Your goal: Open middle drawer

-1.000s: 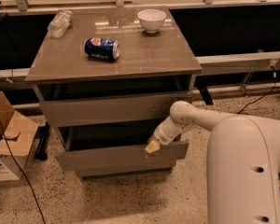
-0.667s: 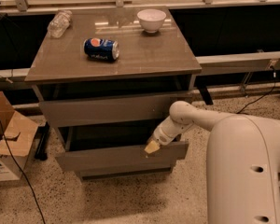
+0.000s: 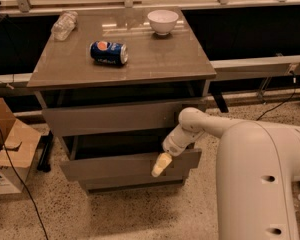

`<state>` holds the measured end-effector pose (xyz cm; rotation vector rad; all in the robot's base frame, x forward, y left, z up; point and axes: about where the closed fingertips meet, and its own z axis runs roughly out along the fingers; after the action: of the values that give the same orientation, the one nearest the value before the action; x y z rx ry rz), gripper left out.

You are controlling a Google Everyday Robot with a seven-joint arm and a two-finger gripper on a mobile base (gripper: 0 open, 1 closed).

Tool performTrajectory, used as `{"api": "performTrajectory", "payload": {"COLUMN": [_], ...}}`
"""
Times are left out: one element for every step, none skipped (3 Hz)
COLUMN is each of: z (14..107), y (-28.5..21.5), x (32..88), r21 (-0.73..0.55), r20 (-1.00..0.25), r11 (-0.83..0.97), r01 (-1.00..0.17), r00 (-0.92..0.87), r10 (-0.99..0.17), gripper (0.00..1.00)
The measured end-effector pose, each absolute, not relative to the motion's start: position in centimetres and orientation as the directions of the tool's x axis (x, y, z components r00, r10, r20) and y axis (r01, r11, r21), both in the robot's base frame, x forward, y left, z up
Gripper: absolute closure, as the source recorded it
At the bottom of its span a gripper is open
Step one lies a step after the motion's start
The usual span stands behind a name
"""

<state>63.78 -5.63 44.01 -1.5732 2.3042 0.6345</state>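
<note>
A grey-brown surface (image 3: 155, 59) – the top of a three-drawer cabinet – is being shown from above and in front. A blue can (image 3: 108, 52) is lying on its side left of the surface's centre. A white bowl (image 3: 163, 21) is standing upright near the back edge, towards the back right corner. A clear bottle (image 3: 64, 25) is lying at the back left corner.

Below the top drawer (image 3: 115, 118), the middle drawer (image 3: 120, 166) is being held pulled out from the cabinet, with a dark gap showing above its front panel. Only a narrow strip of the bottom drawer (image 3: 132, 184) is being shown beneath it.

The hand (image 3: 161, 165) is being held against the middle drawer's front, near its right end and at its top edge, pointing down from the white arm (image 3: 190, 126). Whether the hand is released or clenched cannot be told.

The cabinet is being carried by a speckled floor (image 3: 140, 214). A cardboard box (image 3: 17, 144) is sitting on the floor just left of the cabinet, and a pale rail (image 3: 255, 65) is running behind it to the right.
</note>
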Motion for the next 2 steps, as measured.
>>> {"api": "performTrajectory", "payload": {"z": [42.6, 41.64], "y": [-6.86, -7.72], "x": [62.11, 61.36], "r21": [0.236, 0.277], "r20": [-0.38, -0.33], "r11": [0.264, 0.252], "r01": [-0.935, -0.927], "r00": [-0.339, -0.338], "r10": [-0.861, -0.881], "gripper": [0.0, 0.18]}}
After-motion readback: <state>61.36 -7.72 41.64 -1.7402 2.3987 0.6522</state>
